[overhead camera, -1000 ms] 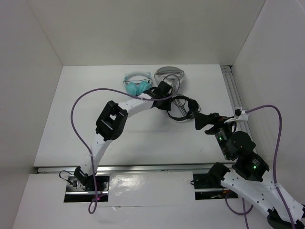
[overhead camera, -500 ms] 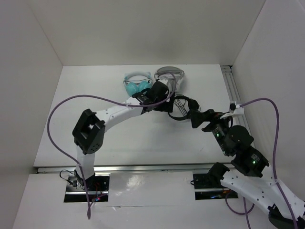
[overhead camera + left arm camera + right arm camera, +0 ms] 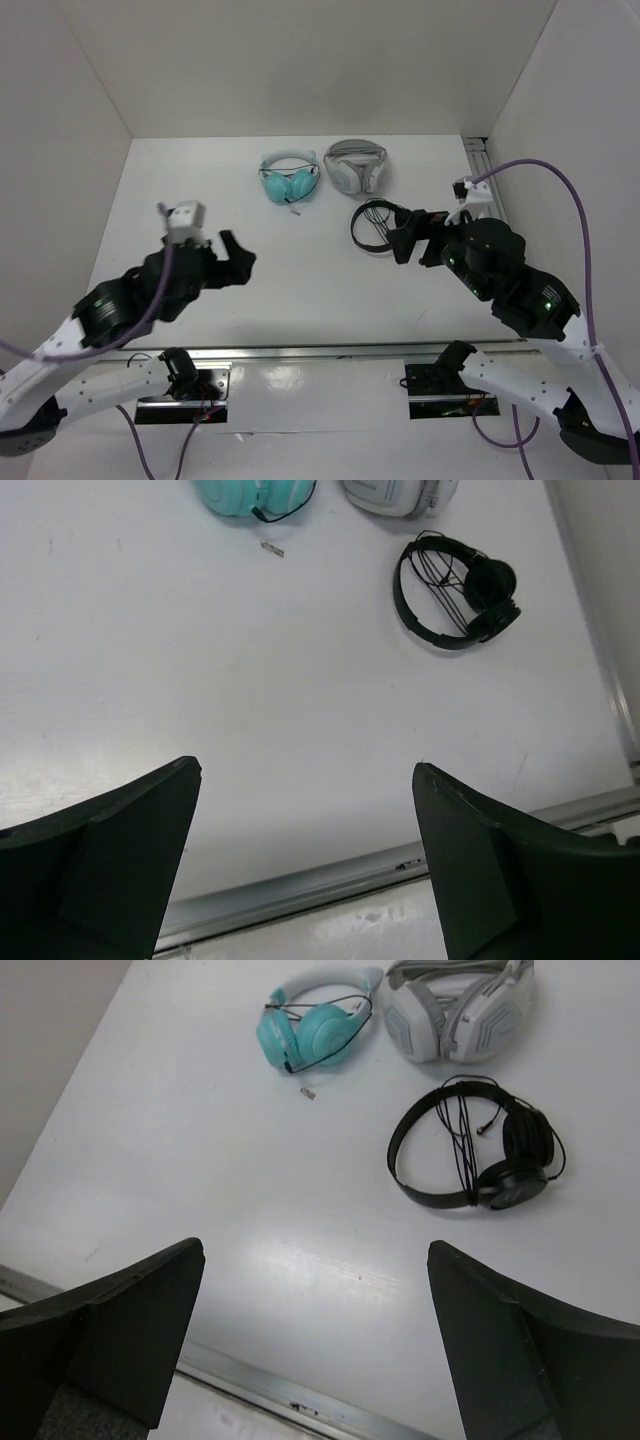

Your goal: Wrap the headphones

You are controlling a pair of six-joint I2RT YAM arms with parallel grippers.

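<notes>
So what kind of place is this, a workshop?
Probably a robotics lab test cell: left arm and right arm mounted beside a white table, plain white walls around it, and black headphones, teal headphones and white-grey headphones laid out.

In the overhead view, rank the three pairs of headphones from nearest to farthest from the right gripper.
From the right gripper:
1. black headphones, just beside it on its left.
2. white-grey headphones, farther back.
3. teal headphones, back and farthest left.

Overhead and both wrists: shared headphones (image 3: 512,1186)
</notes>
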